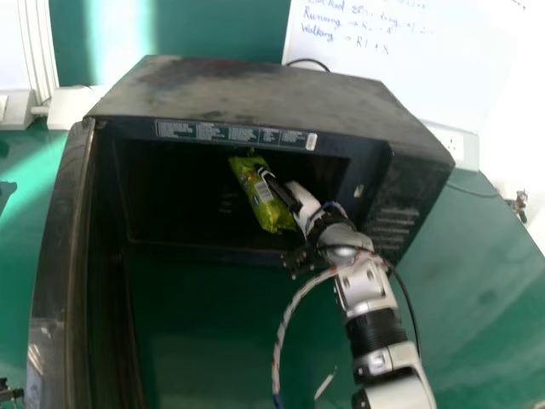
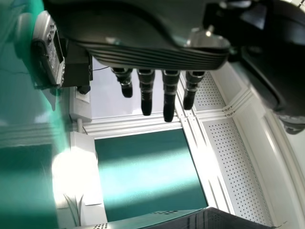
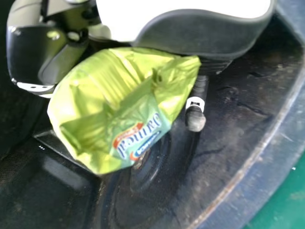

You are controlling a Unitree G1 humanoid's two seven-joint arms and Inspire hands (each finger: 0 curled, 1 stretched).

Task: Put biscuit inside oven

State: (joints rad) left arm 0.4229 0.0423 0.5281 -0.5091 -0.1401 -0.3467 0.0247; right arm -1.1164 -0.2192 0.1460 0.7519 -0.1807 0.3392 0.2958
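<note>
One biscuit packet, in my right hand, inside the oven

I have one green biscuit packet [image 1: 267, 215], pinched between the thumb and fingers of my right hand [image 1: 302, 198], the hand closed only as far as its bulk allows. Both are inside the cavity of the one dark oven [image 1: 247, 89], the packet tilted. The oven's single door [image 1: 55, 281] stands swung open on my left. The oven sits on one green table [image 1: 477, 290], with one whiteboard [image 1: 426, 43] behind it bearing handwriting. My left hand [image 2: 143, 55] is open, its fingers straight, and I see nothing in its grasp.
</note>
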